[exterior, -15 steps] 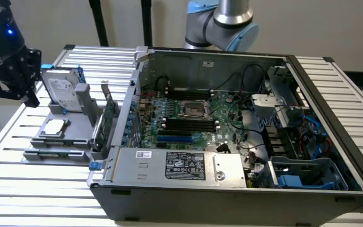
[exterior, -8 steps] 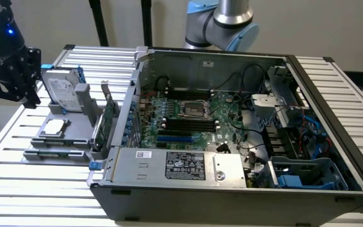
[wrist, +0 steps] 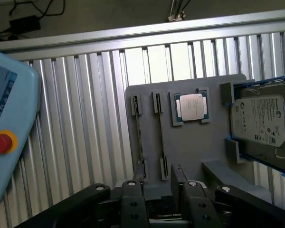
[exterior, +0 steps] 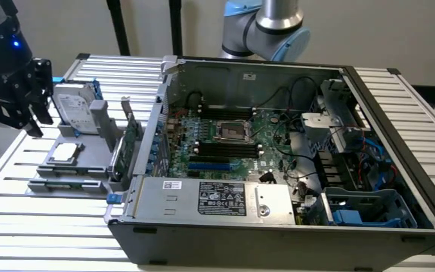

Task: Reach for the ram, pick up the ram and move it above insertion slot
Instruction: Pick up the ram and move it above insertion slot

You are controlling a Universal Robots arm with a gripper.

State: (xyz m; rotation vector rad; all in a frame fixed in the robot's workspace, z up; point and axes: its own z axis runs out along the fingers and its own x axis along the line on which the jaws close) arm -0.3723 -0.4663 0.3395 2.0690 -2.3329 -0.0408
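My gripper (exterior: 17, 110) hangs at the exterior view's left, over the far-left end of the grey fixture tray (exterior: 66, 170). In the wrist view its black fingers (wrist: 133, 202) stand apart with nothing between them, so the gripper (wrist: 161, 202) is open above the tray's near end. The ram (wrist: 138, 140) shows as a thin strip standing on edge in one of two narrow holders on the tray (wrist: 194, 152). A similar thin line fills the holder beside it (wrist: 160, 137). The black insertion slots (exterior: 229, 150) lie on the motherboard inside the open case.
The tray also carries a silver hard drive (wrist: 261, 121), a processor chip (wrist: 192, 107) and an upright green expansion card (exterior: 131, 141). The open computer case (exterior: 278, 226) takes up the middle and right. A pendant with a red button (wrist: 1, 142) lies nearby on the slatted table (wrist: 85, 118).
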